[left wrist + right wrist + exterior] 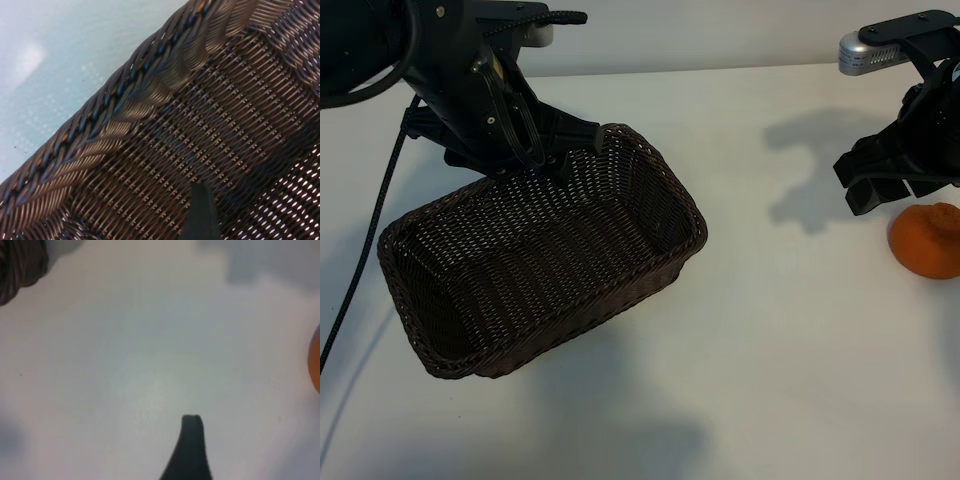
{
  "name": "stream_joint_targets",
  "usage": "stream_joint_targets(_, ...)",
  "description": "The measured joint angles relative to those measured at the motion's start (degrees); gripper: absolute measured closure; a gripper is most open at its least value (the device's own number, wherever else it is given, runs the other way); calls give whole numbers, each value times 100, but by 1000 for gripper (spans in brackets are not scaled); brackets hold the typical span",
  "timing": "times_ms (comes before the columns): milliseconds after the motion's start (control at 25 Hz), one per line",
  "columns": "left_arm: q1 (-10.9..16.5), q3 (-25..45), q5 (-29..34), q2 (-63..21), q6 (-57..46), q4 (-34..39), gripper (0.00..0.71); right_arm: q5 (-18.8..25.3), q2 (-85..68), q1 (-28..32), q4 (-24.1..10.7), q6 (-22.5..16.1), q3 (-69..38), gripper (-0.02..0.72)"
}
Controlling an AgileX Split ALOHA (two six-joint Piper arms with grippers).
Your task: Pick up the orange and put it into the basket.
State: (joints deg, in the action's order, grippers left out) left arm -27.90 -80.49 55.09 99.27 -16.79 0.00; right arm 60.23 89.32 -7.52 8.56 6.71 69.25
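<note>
Meanwhile, the basket [550, 270] sat tilted at the left of the exterior frame, its far rim below the jaws of the left gripper [535, 150], which stood wide and did not hold that rim. At the right edge, the orange [928, 240] lay on the white bench [770, 350], just below the right gripper [880, 190], spread wide and empty.

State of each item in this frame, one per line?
orange: on the table, outside the basket, not held.
basket: empty, tilted, far rim under the left gripper.
left gripper: at the basket's far rim, fingers above it.
right gripper: open, beside the orange, holding nothing.
table: white, bearing the orange.
</note>
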Motion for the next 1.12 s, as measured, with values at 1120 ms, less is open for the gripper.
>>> stream_joint_targets(1120,0,0,-251,0,-9,67,135,-26,0,0,0,-6,0,108)
